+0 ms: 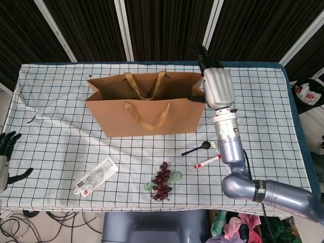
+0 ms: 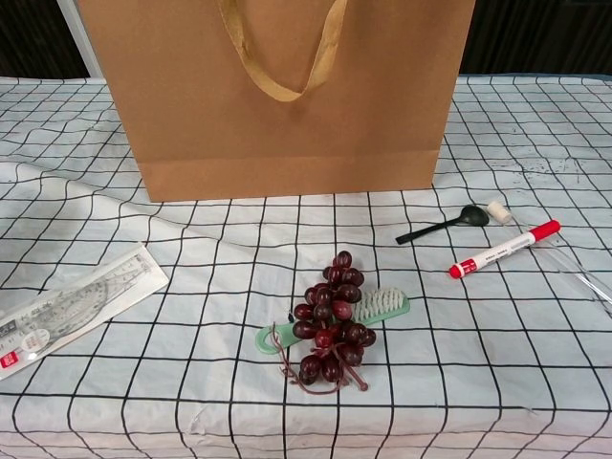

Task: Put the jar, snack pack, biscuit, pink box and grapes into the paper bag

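Observation:
The brown paper bag [image 1: 144, 109] stands open on the checked cloth, and it fills the top of the chest view [image 2: 287, 96]. My right hand [image 1: 216, 83] hovers at the bag's right end with fingers spread and nothing in it. The dark red grapes [image 1: 162, 181] lie in front of the bag, also close in the chest view [image 2: 330, 330], resting on a green brush [image 2: 382, 306]. My left hand [image 1: 6, 157] hangs off the table's left edge, fingers apart and empty. The bag's inside is hidden.
A black spoon [image 1: 196, 148] and a red marker [image 1: 208, 161] lie to the right of the grapes. A ruler pack [image 1: 96, 175] lies at the front left. Dark curtain panels stand behind the table.

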`<state>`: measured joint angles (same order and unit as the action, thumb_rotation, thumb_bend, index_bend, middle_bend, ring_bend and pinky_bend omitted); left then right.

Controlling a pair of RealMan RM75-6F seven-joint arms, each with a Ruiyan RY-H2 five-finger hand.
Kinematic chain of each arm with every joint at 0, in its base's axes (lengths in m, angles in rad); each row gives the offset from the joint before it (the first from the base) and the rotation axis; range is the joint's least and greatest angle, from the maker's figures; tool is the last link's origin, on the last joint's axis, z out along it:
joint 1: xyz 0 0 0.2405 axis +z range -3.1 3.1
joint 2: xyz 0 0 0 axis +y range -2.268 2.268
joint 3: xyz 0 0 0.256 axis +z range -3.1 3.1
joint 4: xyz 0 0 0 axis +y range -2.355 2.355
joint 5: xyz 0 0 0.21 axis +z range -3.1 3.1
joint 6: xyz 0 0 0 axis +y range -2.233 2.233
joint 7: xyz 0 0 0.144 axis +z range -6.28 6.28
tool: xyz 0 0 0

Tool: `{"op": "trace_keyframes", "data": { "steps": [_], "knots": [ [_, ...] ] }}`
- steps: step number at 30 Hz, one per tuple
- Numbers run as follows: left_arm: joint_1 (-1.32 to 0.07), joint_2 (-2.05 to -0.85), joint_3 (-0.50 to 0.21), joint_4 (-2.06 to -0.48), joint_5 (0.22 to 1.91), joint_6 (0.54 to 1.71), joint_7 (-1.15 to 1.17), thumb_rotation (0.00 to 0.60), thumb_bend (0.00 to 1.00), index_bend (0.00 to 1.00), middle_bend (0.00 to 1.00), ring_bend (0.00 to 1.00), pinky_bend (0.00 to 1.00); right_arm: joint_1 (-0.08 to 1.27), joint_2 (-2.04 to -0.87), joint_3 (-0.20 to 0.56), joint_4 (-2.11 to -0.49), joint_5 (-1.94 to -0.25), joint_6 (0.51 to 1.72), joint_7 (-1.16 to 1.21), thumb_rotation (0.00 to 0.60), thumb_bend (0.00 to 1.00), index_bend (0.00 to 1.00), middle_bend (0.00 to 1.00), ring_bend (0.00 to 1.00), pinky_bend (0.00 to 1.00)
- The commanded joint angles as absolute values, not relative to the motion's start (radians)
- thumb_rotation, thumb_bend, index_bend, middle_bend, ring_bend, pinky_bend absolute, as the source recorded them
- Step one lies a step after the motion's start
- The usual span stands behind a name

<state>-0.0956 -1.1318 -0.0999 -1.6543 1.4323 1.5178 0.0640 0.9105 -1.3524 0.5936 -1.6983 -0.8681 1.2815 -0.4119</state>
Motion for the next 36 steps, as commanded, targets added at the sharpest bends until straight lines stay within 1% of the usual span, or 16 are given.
{"op": "trace_keyframes", "data": {
  "steps": [1, 4, 6, 9, 13, 18, 22, 26, 30, 34, 36],
  "knots": [
    [-0.096, -1.132, -0.101, -1.655, 1.432, 1.519, 0.066, 0.6, 0.07, 0.13, 0.07, 0.0, 0.07, 0.819, -1.275, 0.578, -1.739, -0.917, 1.376, -0.417, 0.6, 0.06, 0.07, 0.09, 0.24, 0.25],
    [-0.095, -1.134, -0.1, -1.656, 1.435, 1.521, 0.068, 0.6, 0.07, 0.13, 0.07, 0.0, 0.07, 0.738, -1.184, 0.53, -1.766, -0.915, 1.371, -0.435, 0.6, 0.07, 0.07, 0.12, 0.28, 0.25],
    [-0.095, -1.133, -0.098, -1.659, 1.436, 1.52, 0.068, 0.6, 0.07, 0.13, 0.07, 0.0, 0.07, 0.684, -1.118, 0.476, -1.772, -0.935, 1.377, -0.481, 0.6, 0.07, 0.07, 0.13, 0.3, 0.25],
    [-0.094, -1.131, -0.097, -1.662, 1.437, 1.52, 0.065, 0.6, 0.07, 0.13, 0.07, 0.0, 0.07, 0.599, -1.034, 0.384, -1.767, -0.96, 1.379, -0.538, 0.6, 0.08, 0.07, 0.13, 0.3, 0.24],
    [-0.096, -1.13, -0.096, -1.662, 1.436, 1.514, 0.065, 0.6, 0.07, 0.13, 0.07, 0.0, 0.07, 0.523, -0.934, 0.305, -1.825, -0.954, 1.283, -0.481, 0.6, 0.08, 0.07, 0.13, 0.29, 0.24],
    [-0.097, -1.126, -0.093, -1.667, 1.437, 1.509, 0.063, 0.6, 0.07, 0.13, 0.07, 0.0, 0.07, 0.485, -0.891, 0.228, -1.855, -1.039, 1.182, -0.393, 0.6, 0.08, 0.07, 0.14, 0.29, 0.24],
    [-0.095, -1.125, -0.094, -1.667, 1.436, 1.511, 0.059, 0.6, 0.07, 0.13, 0.07, 0.0, 0.07, 0.475, -0.894, 0.173, -1.902, -1.157, 1.111, -0.309, 0.6, 0.09, 0.08, 0.14, 0.29, 0.24],
    [-0.094, -1.123, -0.096, -1.666, 1.435, 1.513, 0.054, 0.6, 0.07, 0.13, 0.07, 0.0, 0.07, 0.483, -0.929, 0.109, -1.936, -1.335, 1.064, -0.286, 0.6, 0.1, 0.08, 0.15, 0.29, 0.24],
    [-0.094, -1.12, -0.095, -1.666, 1.436, 1.513, 0.05, 0.6, 0.07, 0.13, 0.07, 0.0, 0.07, 0.501, -1.015, 0.062, -1.927, -1.477, 1.041, -0.297, 0.6, 0.1, 0.08, 0.14, 0.27, 0.24],
    [-0.091, -1.117, -0.096, -1.666, 1.439, 1.519, 0.043, 0.6, 0.07, 0.13, 0.07, 0.0, 0.07, 0.525, -1.103, 0.034, -1.89, -1.528, 1.003, -0.336, 0.6, 0.1, 0.08, 0.13, 0.25, 0.23],
    [-0.09, -1.117, -0.098, -1.665, 1.437, 1.523, 0.042, 0.6, 0.07, 0.13, 0.07, 0.0, 0.07, 0.54, -1.166, 0.014, -1.864, -1.563, 0.977, -0.36, 0.6, 0.1, 0.08, 0.12, 0.25, 0.23]
  ]
}}
